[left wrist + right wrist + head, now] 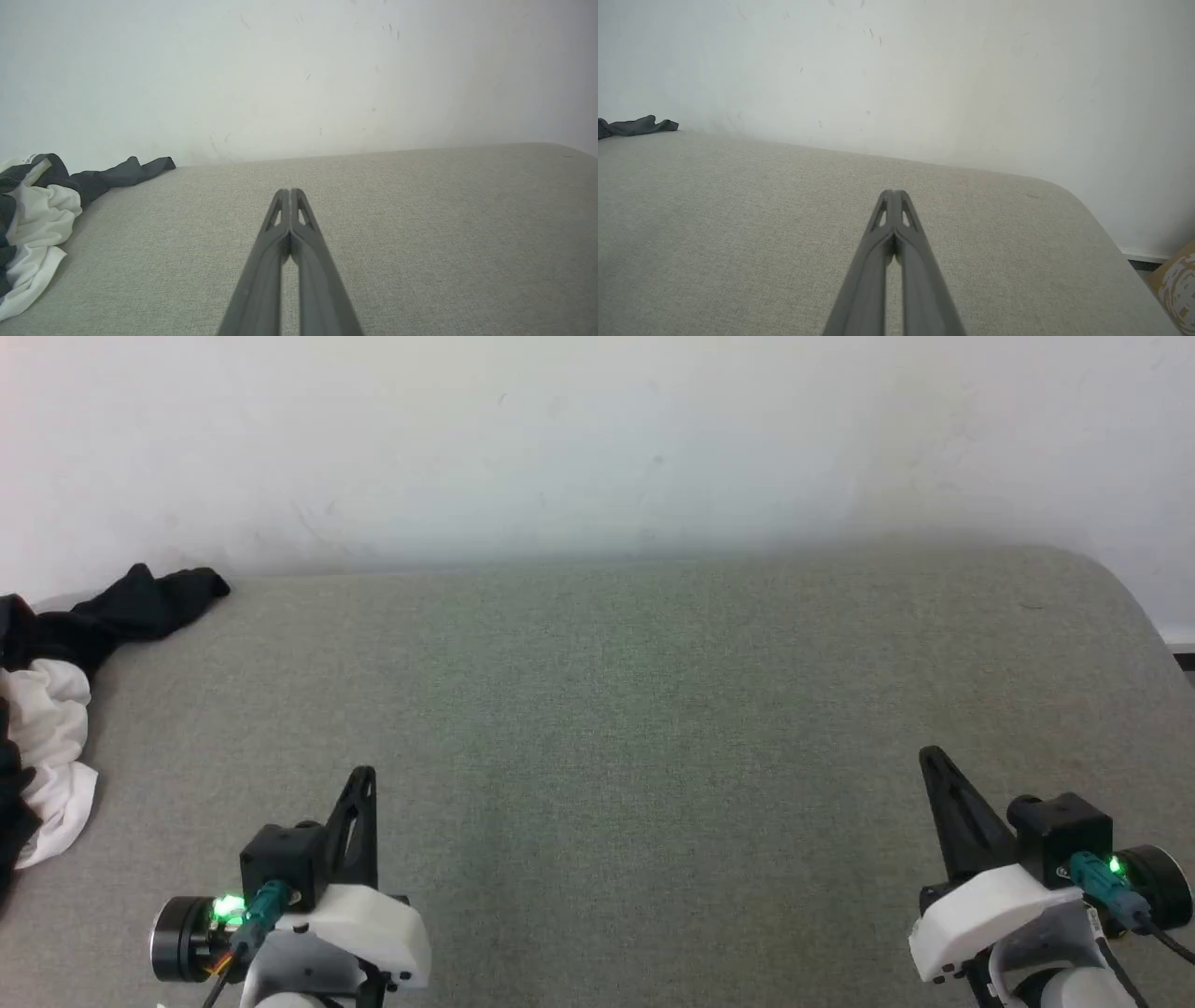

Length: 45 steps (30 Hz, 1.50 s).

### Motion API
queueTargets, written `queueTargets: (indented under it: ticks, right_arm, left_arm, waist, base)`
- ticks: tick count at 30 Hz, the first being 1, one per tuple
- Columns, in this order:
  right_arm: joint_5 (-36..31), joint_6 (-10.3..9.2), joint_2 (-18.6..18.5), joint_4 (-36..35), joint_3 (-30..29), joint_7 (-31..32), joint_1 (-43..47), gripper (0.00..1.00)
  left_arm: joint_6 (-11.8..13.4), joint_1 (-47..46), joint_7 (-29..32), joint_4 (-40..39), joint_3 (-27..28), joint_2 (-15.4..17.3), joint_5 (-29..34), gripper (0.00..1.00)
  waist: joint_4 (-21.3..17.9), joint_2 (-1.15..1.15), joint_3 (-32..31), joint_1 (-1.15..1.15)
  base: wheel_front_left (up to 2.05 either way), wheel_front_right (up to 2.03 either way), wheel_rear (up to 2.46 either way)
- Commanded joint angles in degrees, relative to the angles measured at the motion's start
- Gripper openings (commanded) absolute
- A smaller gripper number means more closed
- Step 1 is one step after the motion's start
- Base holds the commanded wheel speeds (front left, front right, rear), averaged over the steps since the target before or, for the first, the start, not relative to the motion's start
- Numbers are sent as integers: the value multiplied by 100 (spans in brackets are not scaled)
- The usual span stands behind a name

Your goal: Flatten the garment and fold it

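the garment (49, 737) lies crumpled at the far left edge of the grey fabric-covered bench (635, 709), white body bunched up and one black sleeve (126, 173) trailing along the foot of the pale wall (597, 448). the left gripper (362, 782) sits low over the near left of the bench, clenched with fingertips pressed together and grasping nothing, well apart from the garment. the right gripper (930, 763) sits at the near right, likewise clenched and grasping nothing, over bare fabric.
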Motion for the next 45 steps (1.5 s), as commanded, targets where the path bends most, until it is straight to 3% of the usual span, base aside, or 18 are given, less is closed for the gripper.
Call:
queueTargets:
  ticks: [1, 23, 24, 25, 26, 27, 45]
  right_arm:
    - [-43, -4, 19, -19, 2, 4, -83, 0]
    - [-43, -4, 19, -19, 2, 4, -83, 0]
    - [-43, -4, 19, -19, 2, 4, -83, 100]
    - [3, 0, 0, 1, -3, -2, 2, 100]
    - [5, 0, -1, 5, -4, -3, 7, 0]
    - [5, 0, -2, 6, -5, -4, 9, 100]
    - [128, -1, 1, 43, -291, -199, 66, 100]
  left_arm:
    - [39, -71, 18, 15, 13, -14, 37, 0]
    - [39, -71, 18, 15, 13, -14, 37, 0]
    - [39, -71, 18, 15, 13, -14, 37, 100]
    - [0, 2, -3, 0, -2, 0, -2, 100]
    - [-1, 3, -4, -2, -3, 1, -3, 0]
    - [-1, 4, -5, -2, -4, 1, -3, 100]
    - [-12, 122, -198, -56, 54, -1, -102, 100]
  waist:
    - [0, 0, 0, 0]
    - [0, 0, 0, 0]
    - [0, 0, 0, 0]
    - [0, 0, 0, 0]
    - [0, 0, 0, 0]
    - [0, 0, 0, 0]
    - [13, 0, 18, 0]
  base:
    - [0, 0, 0]
    - [0, 0, 0]
    - [0, 0, 0]
    - [0, 0, 0]
    - [0, 0, 0]
    - [0, 0, 0]
    - [0, 0, 0]
